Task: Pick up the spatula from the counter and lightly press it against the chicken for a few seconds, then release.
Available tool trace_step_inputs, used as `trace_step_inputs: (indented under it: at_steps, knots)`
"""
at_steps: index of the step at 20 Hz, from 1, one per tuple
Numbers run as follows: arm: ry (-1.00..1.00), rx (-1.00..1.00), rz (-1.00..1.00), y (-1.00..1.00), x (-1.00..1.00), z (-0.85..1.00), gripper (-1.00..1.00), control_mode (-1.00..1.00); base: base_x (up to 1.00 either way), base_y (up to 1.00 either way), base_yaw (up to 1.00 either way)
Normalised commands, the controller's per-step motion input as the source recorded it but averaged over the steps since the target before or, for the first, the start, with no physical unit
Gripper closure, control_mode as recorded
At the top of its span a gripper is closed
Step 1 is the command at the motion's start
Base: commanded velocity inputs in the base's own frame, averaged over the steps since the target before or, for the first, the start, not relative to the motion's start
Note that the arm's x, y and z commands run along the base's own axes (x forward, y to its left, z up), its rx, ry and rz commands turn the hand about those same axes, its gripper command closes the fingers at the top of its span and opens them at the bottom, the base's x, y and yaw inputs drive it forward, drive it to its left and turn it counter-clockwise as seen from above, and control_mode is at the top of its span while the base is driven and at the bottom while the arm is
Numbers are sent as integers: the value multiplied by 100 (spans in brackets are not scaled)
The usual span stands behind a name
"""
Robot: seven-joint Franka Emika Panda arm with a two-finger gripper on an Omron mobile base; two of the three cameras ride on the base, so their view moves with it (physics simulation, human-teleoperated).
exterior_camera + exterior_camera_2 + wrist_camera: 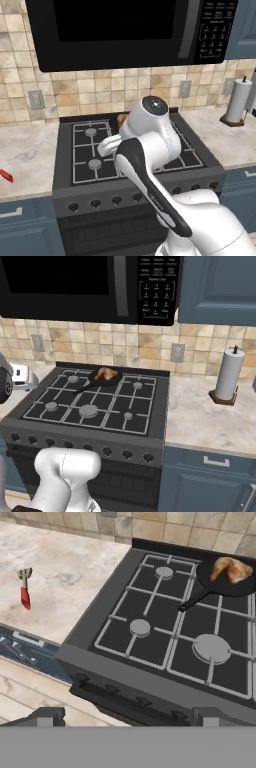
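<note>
Your tool has its jaws spread wide with nothing between them, and it looks down over the front left corner of the black gas stove. Left of the stove, the red-handled spatula with a slotted metal head lies flat on the marbled beige counter, well apart from the tool. Toward the back of the stove you see the golden-brown piece of chicken lying in the black frying pan.
</note>
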Motion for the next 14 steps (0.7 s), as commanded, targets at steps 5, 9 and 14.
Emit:
trace_step_inputs:
  at_steps: [5,9,14]
  knots:
    - [-1,0,6,34,0,-1,-100,-100,0,0,0]
    - [-1,0,6,34,0,0,-100,-100,0,0,0]
    - [0,0,4,32,-11,-8,-100,-100,0,0,0]
